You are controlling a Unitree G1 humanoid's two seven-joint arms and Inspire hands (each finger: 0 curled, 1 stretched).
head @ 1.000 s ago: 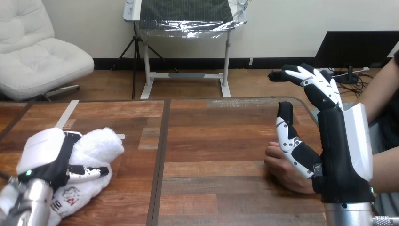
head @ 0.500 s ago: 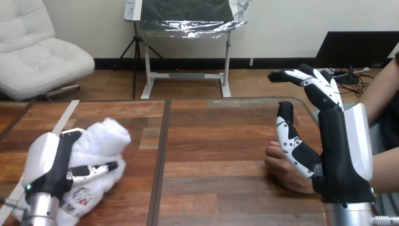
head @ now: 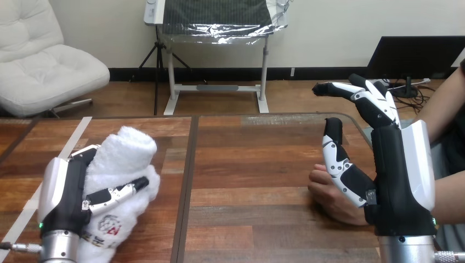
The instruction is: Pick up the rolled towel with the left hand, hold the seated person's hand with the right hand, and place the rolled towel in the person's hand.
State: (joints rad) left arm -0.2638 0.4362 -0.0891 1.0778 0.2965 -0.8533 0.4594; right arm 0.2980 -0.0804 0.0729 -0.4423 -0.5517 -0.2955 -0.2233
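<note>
Lower left: my left hand (head: 66, 192) curls round the rolled towel (head: 125, 156). Lower right: my right hand (head: 397, 181), fingers spread, stands beside the person's hand (head: 328, 198). I'd close it gently before carrying the towel across.

My left hand (head: 66, 194) and right hand (head: 397, 175) are black with white shells and black-and-white fingers, the rolled towel (head: 123, 156) is white with a small red-and-black print, and the table (head: 252, 164) is streaky brown wood.
</note>
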